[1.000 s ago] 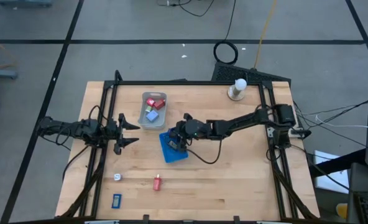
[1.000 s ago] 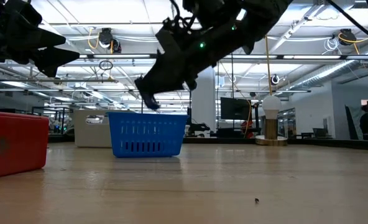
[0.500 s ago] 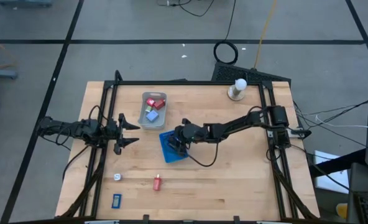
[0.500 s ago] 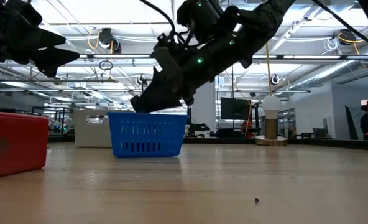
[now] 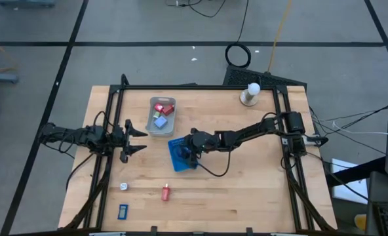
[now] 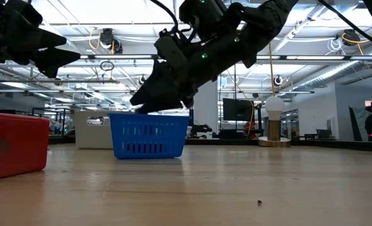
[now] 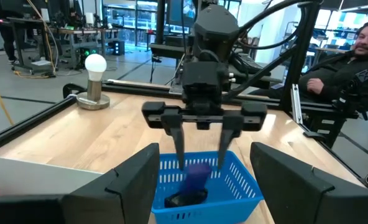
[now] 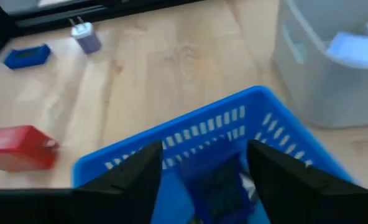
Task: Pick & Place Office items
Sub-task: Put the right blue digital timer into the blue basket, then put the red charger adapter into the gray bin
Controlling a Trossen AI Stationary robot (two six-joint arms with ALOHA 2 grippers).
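My right gripper (image 7: 199, 163) hangs open over the blue basket (image 5: 181, 156), its fingers slanting down into the basket's mouth. A purple piece (image 7: 197, 174) sits in the basket between and just below the fingertips, beside a dark piece (image 7: 185, 198). I cannot tell whether a finger touches the purple piece. The grey tray (image 5: 161, 116) holds red and pale blue pieces. A red piece (image 5: 166, 193), a white one (image 5: 123, 186) and a dark blue one (image 5: 122, 211) lie on the table near its front. My left gripper (image 5: 138, 139) waits open at the table's left.
A white knob on a round base (image 5: 250, 94) stands at the far right corner. The black frame rails (image 5: 115, 118) run along the table's sides. Bare wood lies to the right of the basket and between it and the loose pieces.
My right gripper has sunk toward the blue basket, shifted a little toward the table's front and tipped further down. Its fingers have opened over the basket. The basket has stayed in place.
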